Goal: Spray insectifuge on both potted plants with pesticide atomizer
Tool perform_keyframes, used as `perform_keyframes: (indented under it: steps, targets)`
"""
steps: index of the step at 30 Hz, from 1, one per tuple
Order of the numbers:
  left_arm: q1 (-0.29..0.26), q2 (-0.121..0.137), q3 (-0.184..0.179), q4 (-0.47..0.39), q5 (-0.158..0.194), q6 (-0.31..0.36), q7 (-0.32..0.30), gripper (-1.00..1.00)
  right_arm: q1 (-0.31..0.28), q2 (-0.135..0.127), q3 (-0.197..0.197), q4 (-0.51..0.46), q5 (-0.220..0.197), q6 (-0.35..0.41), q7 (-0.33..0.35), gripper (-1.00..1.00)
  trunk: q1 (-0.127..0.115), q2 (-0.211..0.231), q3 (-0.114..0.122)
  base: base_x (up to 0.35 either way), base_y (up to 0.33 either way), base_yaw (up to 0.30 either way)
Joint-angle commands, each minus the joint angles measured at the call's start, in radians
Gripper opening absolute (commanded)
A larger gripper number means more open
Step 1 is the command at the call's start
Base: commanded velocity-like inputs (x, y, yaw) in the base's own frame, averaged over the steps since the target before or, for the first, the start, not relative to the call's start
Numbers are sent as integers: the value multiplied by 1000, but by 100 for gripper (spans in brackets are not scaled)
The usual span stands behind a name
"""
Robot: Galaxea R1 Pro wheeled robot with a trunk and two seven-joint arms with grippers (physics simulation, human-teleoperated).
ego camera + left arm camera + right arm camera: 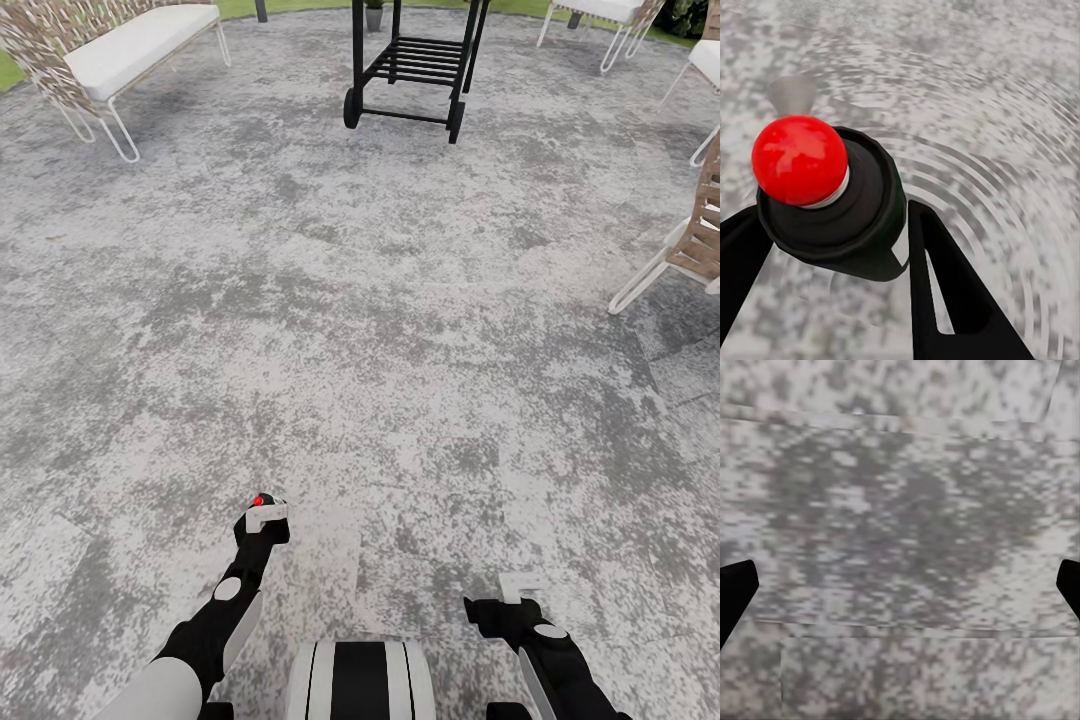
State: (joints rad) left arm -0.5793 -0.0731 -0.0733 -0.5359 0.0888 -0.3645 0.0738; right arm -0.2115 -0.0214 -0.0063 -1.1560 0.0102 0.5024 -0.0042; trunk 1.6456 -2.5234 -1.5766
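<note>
The pesticide atomizer (262, 505) is held upright in the left end effector (264, 520), closed on the bottle's black body, with the red dot on top. In the left wrist view the fingers (945, 292) are seen on either side of the atomizer (832, 202). The right end effector (515, 592) is spread wide and holds nothing. Both arms are kept low and forward over the mottled grey paved patch (400, 320). A potted plant can be made out at the top edge of the head view, behind the black cart straight ahead.
</note>
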Motion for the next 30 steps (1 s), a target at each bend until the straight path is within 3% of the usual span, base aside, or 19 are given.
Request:
perform_keyframes:
  steps: [1,10,30]
  targets:
    - [-1,1,-8,1,8,-4,9,-100,0,0,0,-2,1,5,0,100,0,0,-1,0,0,0]
    - [-1,1,-8,1,8,-4,9,-100,0,0,0,-2,2,5,0,100,0,0,-1,0,0,0]
    - [0,1,-9,-36,9,-2,11,-100,0,1,5,1,4,5,-3,100,-9,4,77,0,0,0]
